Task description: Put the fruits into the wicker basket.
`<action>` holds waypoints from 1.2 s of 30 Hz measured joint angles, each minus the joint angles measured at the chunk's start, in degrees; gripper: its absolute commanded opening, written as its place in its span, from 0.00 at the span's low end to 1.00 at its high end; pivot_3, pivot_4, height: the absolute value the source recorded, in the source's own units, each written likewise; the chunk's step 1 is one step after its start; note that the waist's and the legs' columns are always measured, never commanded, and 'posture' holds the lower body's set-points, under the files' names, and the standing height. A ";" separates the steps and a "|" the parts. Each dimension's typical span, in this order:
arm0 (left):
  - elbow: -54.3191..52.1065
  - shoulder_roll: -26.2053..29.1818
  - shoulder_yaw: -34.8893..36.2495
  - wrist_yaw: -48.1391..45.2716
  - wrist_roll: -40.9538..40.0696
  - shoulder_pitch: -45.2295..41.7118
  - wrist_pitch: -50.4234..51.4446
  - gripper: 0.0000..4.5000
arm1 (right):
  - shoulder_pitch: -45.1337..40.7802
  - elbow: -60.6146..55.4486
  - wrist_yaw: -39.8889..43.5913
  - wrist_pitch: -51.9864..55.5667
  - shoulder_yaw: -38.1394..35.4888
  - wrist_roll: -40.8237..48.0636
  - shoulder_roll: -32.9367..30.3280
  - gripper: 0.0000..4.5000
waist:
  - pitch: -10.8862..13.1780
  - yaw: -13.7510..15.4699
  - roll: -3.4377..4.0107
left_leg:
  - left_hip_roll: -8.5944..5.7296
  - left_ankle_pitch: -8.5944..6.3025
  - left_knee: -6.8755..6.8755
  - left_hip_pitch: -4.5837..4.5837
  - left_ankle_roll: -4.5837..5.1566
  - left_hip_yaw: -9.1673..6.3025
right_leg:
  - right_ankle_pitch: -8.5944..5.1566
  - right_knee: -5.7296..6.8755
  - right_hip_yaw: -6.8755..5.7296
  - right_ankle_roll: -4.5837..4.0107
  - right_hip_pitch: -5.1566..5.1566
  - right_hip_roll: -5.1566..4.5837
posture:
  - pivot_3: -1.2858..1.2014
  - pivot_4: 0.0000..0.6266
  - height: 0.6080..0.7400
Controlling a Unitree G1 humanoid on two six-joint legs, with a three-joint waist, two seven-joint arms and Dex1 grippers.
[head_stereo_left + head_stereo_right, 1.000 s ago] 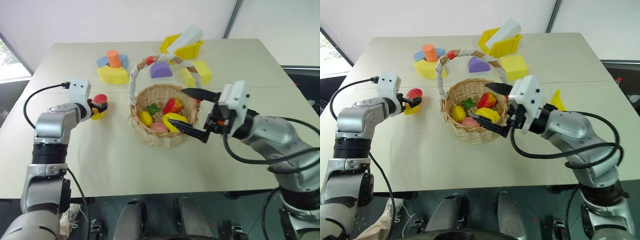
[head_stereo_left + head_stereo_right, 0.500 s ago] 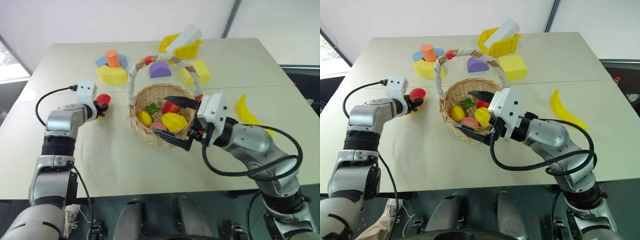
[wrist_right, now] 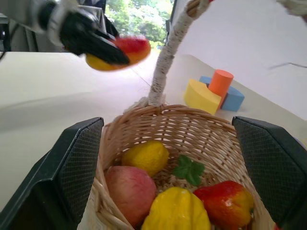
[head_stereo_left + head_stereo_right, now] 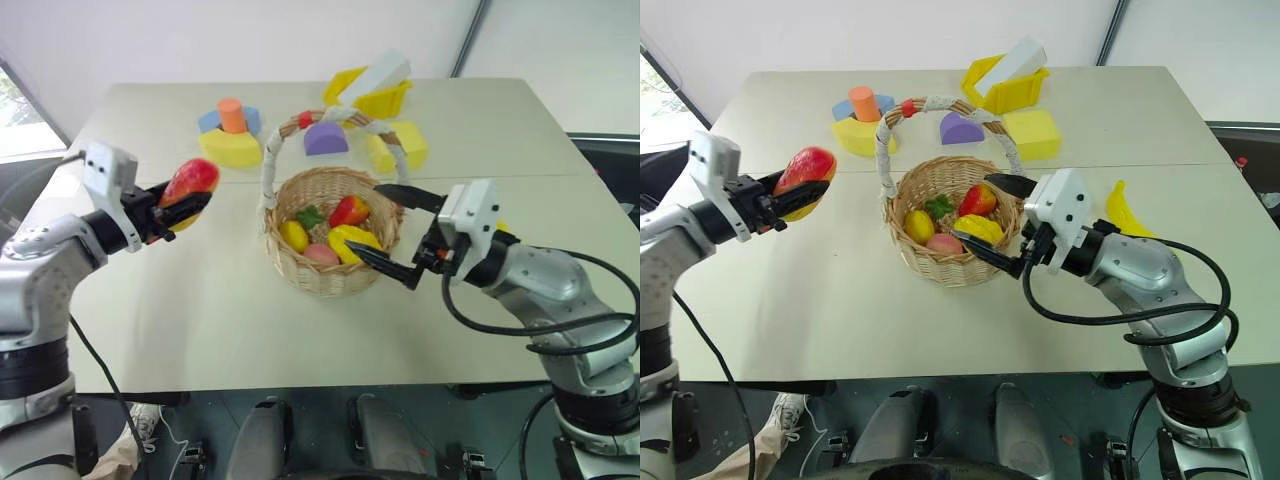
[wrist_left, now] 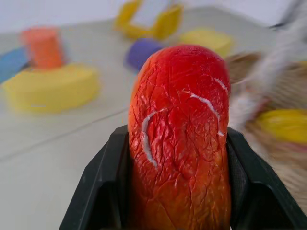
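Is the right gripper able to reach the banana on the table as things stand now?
Probably yes. The right gripper is open and empty at the wicker basket, and the banana lies free on the table just beyond that arm. Nothing covers it; the arm must swing outward.

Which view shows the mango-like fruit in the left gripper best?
The left wrist view: the mango-like fruit sits close up between the left gripper's fingers. Both eye views show it small, above the table; the right wrist view shows it beyond the wicker basket.

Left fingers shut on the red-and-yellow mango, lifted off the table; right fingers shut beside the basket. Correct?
Not quite: the right gripper's fingers stand open beside the wicker basket, as the left eye view shows. The left gripper does hold the mango lifted off the table.
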 measured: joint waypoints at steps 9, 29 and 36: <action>-3.54 -7.52 -19.73 5.23 0.58 -10.82 2.03 0.40 | 0.85 0.47 -0.36 0.59 -3.17 -0.07 -1.35 1.00 | 0.01 -0.79 -0.01 | 0.05 0.00 0.01 0.29 0.02 -0.02 | -0.01 0.00 0.01 0.01 0.28 0.41 | 0.52 0.24 1.00; 0.54 -14.20 -28.24 -0.52 9.44 -7.63 -12.62 0.93 | 7.91 27.74 -10.33 3.24 -14.70 -12.12 -6.25 1.00 | -0.02 -1.05 0.06 | 0.12 -0.01 0.01 0.41 0.06 0.18 | -0.01 0.02 0.14 0.01 0.30 0.54 | 0.52 0.24 1.00; -0.91 -13.27 -30.18 -1.77 11.20 -6.25 -13.35 0.93 | 2.23 39.18 -9.73 4.76 -10.07 -14.93 -6.27 1.00 | -0.03 -0.78 0.08 | 0.09 -0.01 0.02 0.37 0.07 0.15 | -0.02 0.01 0.13 0.01 0.31 0.54 | 0.52 0.24 1.00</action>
